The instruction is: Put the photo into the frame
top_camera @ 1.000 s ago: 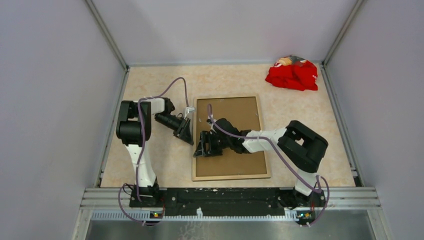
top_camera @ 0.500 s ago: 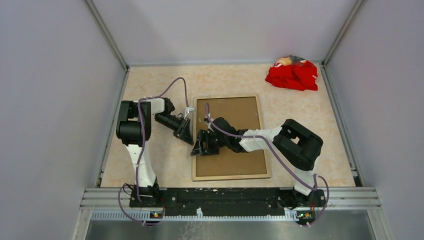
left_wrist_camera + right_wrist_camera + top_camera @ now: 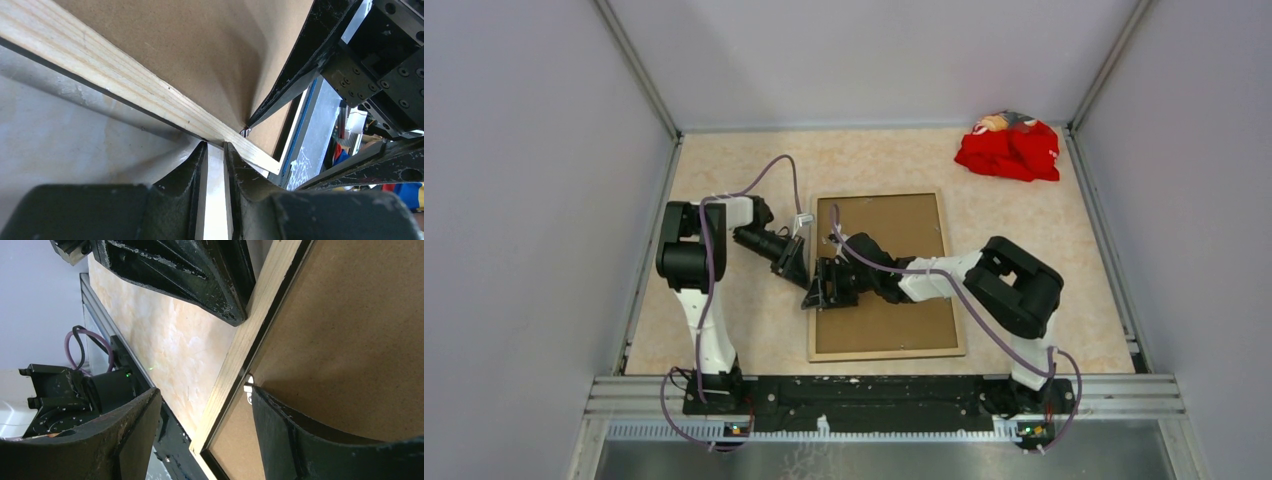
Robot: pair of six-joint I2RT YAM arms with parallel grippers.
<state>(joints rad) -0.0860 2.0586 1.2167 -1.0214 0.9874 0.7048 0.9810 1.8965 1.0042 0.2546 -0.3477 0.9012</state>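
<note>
Fingers of the right gripper stand wide apart and hold nothing. They straddle the left rim of the frame: one finger is over the brown backing board, the other over the surface. A small metal tab sits on the board just inside the rim, close to the tip of the inner finger. The frame lies flat in the middle of the surface with its tan wooden back up, and the board fills it. The left gripper comes in from the left, its fingers close together with only a narrow pale gap between them. Their tips are right at the same wooden rim, but I cannot tell whether they pinch anything. A crumpled red cloth lies well apart in the far right corner.
</note>
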